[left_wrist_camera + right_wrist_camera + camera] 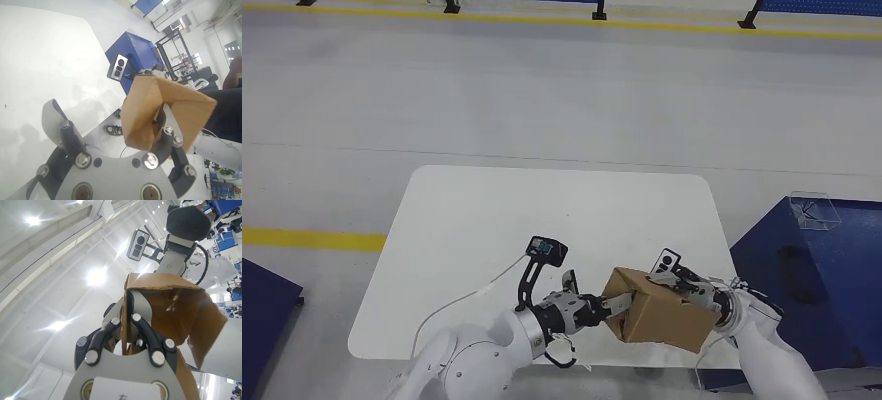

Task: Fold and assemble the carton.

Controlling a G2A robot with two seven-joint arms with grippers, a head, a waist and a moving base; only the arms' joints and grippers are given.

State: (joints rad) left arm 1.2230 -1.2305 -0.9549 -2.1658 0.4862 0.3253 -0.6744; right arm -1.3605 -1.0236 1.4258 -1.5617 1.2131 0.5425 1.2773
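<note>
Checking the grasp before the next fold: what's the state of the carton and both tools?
carton: partly folded, one end open with its flaps loose, tilted, held between both tools.
left tool: open, one finger tucked into a carton fold.
right tool: shut on a carton wall.

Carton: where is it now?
Top view: the carton is held over the table's near right corner, between the left gripper and the right gripper, which pinches one wall.

Counted: one carton (657,312); two grippers, the left gripper (598,308) and the right gripper (125,311); one tabletop (542,220); one blue cabinet (812,275) bearing one clear tray (814,210).
</note>
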